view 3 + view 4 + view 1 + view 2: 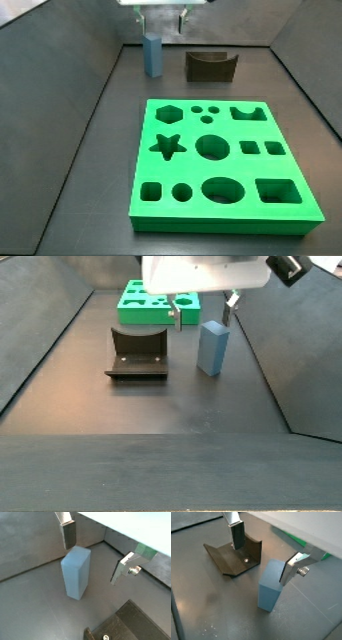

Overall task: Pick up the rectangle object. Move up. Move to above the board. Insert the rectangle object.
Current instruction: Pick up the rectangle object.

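The light-blue rectangle object stands upright on the dark floor; it shows in both wrist views and both side views. My gripper is open and empty. It hovers just over the block's top, with one finger on each side and neither touching it, as a side view shows. The green board with shaped holes lies flat apart from the block. In the wrist views only a sliver of it shows.
The fixture, a dark L-shaped bracket, stands beside the block, between it and a side wall; it shows in both wrist views. Grey walls enclose the floor.
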Controlling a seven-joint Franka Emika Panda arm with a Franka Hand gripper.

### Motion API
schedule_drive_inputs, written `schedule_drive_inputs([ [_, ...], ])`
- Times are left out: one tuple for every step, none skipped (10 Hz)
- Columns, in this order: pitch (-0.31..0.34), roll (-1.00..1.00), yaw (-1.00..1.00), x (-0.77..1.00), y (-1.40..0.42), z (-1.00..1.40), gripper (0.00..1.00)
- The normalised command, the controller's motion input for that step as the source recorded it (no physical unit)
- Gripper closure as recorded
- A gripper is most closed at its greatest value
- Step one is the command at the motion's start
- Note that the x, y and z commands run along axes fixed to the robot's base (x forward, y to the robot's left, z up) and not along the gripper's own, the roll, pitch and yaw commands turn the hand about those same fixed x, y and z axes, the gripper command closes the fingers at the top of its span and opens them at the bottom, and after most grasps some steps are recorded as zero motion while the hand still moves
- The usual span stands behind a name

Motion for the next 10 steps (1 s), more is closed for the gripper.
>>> schedule_drive_inputs([
  [-0.011, 0.02, 0.37, -0.03, -0.03, -0.29, 0.0],
  [-0.017, 0.0, 0.37, -0.02, -0.04, -0.3, 0.0],
  [-0.039, 0.0, 0.36, -0.05, -0.05, -0.32, 0.0],
  [0.0, 0.01, 0.24, 0.0, 0.0, -0.04, 0.0],
  [0.026, 0.03, 0.23, 0.0, 0.0, 0.12, 0.0],
  [0.067, 0.0, 0.17, 0.14, 0.0, 0.23, 0.0],
  [0.067, 0.0, 0.17, 0.14, 0.0, 0.28, 0.0],
  [0.07, 0.0, 0.16, 0.15, 0.0, 0.29, 0.0],
  [0.0, 0.02, 0.25, 0.0, 0.0, 0.0, 0.0],
  [0.0, 0.08, 0.31, 0.0, 0.0, -0.15, 0.0],
])
